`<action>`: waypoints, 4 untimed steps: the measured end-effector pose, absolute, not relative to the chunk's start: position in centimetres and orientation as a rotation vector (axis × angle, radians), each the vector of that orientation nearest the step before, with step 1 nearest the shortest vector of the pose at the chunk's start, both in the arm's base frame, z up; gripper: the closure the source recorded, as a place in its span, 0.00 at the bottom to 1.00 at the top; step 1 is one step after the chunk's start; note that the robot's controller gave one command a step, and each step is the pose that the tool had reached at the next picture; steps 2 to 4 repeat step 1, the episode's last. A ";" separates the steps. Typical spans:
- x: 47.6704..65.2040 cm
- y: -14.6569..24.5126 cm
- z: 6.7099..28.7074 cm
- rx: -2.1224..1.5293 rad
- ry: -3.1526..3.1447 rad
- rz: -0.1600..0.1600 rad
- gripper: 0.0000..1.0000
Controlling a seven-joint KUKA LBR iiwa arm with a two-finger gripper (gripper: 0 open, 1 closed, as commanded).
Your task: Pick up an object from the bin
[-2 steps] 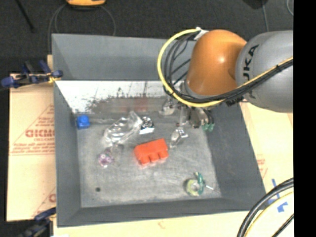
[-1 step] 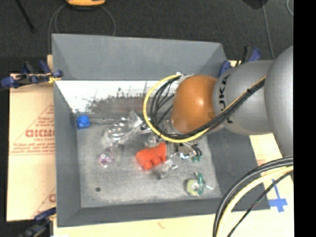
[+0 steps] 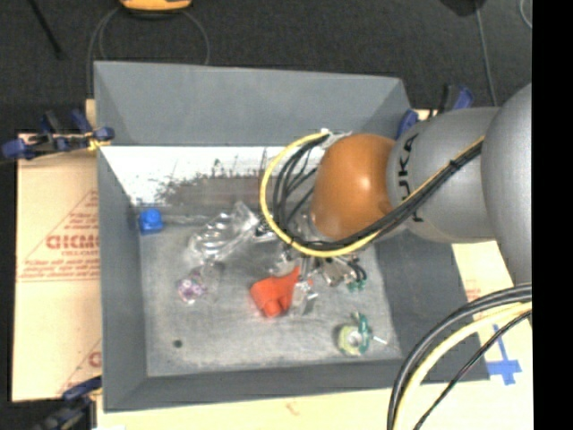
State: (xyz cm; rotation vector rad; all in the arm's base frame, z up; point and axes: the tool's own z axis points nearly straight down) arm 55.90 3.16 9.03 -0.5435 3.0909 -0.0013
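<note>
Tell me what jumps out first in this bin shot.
The arm's orange cover, ringed by yellow and black cables, hangs over the right-centre of the bin. Just below it in the picture, a red-orange thing lies mid-floor, the brightest piece there. A small blue thing sits alone at the left wall.

single camera above the bin (image 3: 251, 106), looking down, tilted a little to one side; whole bin in frame, close; arm (image 3: 457, 182) enters from frame right.

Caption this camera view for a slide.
Gripper beside a red-orange object in the grey bin, clear plastic pieces and blue block further left.
</note>
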 end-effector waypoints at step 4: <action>58.1 6.9 21.4 -0.535 3.082 -0.001 1.00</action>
